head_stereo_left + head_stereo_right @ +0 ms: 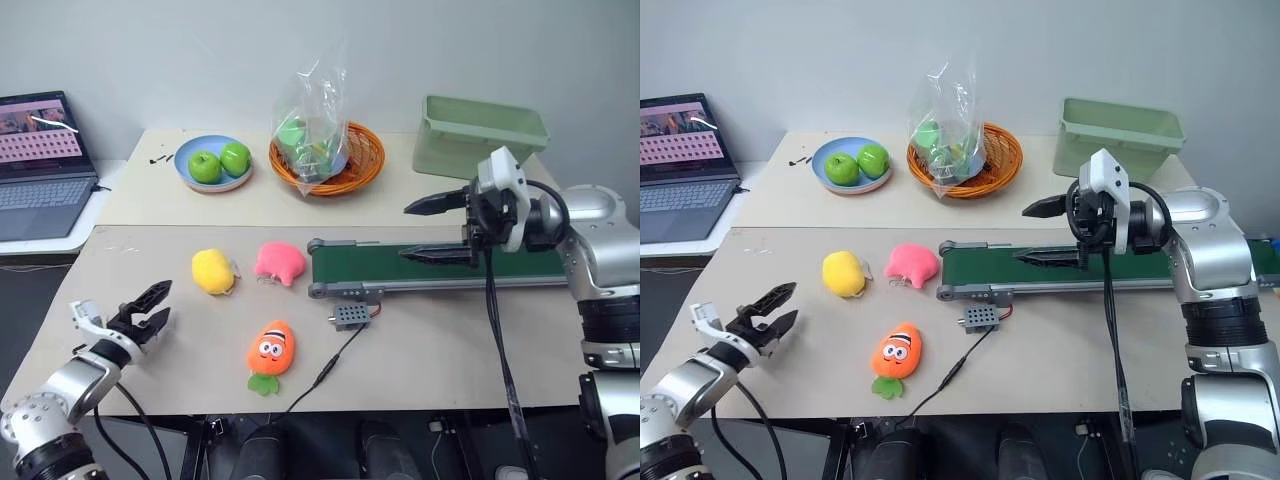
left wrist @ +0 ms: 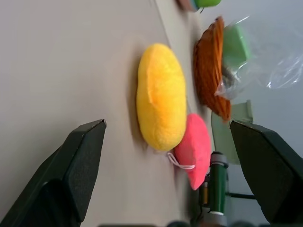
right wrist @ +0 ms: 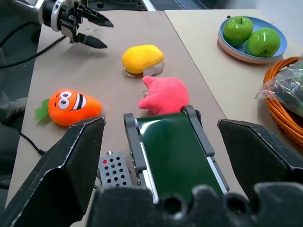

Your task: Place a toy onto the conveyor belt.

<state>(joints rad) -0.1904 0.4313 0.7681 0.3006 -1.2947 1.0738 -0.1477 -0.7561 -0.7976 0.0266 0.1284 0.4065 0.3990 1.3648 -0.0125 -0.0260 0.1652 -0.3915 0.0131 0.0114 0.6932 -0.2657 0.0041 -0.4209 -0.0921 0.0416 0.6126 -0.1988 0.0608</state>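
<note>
Separating left gripper [image 1: 152,305] from toy [image 1: 212,271]: bare table [image 1: 150,255].

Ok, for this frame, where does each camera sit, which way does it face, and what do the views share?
Head stereo pair: looks forward and down over the table; left gripper and right gripper both open.
Left wrist view: looks along open fingers at the yellow toy, pink plush behind.
Right wrist view: above the conveyor belt, facing its end, orange plush beyond.
Shared: yellow toy, pink plush, belt.
</note>
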